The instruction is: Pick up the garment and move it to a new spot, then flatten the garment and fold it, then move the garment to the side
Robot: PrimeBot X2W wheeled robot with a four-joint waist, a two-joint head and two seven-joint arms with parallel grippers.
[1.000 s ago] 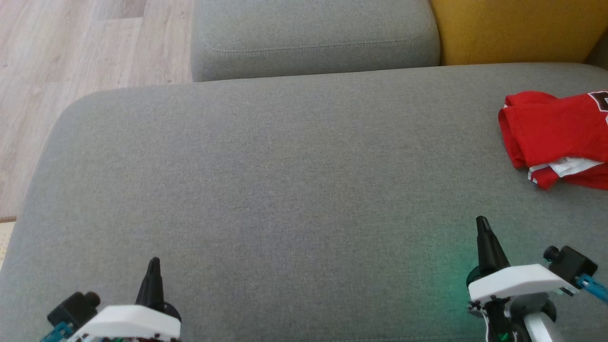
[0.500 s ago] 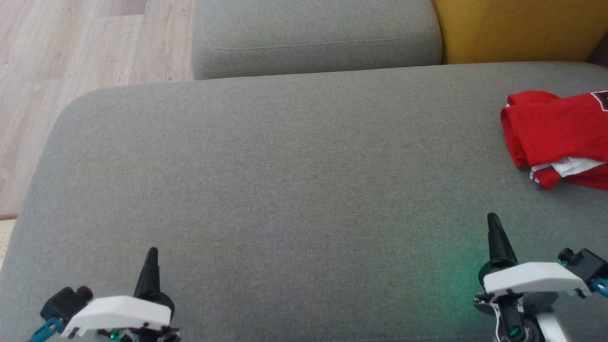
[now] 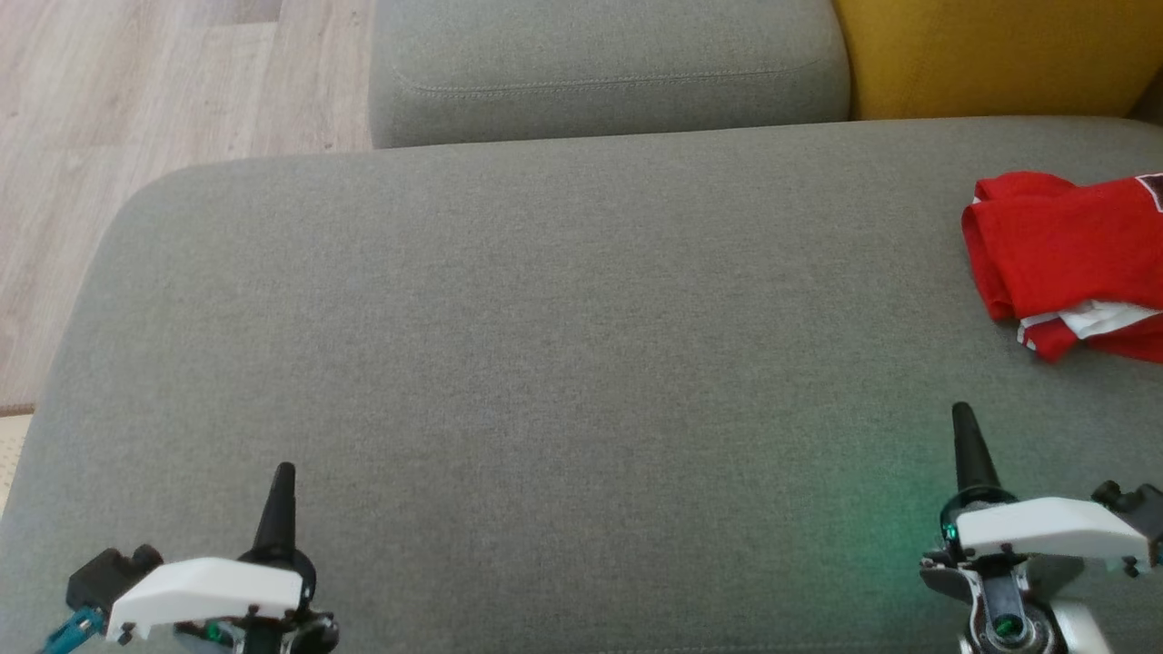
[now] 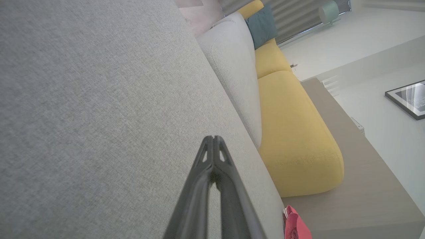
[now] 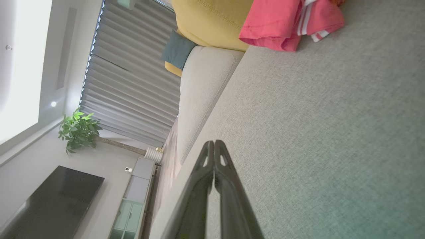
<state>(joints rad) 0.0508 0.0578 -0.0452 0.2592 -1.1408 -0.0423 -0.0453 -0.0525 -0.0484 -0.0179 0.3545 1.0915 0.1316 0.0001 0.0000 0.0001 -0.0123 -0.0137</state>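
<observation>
Over on the left is pale wooden floor [image 3: 136, 136], then the broad grey woven sofa seat [image 3: 545, 345] takes up most of the scene. At its near left, the left gripper [image 3: 283, 474] hangs just over the cushion, its two dark fingers pressed together with nothing between them. At the near right, the right gripper [image 3: 963, 418] is the same: pinched together and empty.

The crumpled red garment with white striped trim [image 3: 1054, 254] lies on the far right of the seat, partly cut off by the edge of the head view. It is well apart from the left gripper, and farther away than the right one and to its right. A mustard-yellow cushion [image 3: 981, 54] sits behind it.

To my eye the garment is light, soft and limp. It should sag and drape once lifted, and may drag a little on the rough upholstery, but it isn't fragile. The raised, bunched fold on its left side, or the striped hem nearest the right gripper, looks the easiest place to pinch once those fingers part.
</observation>
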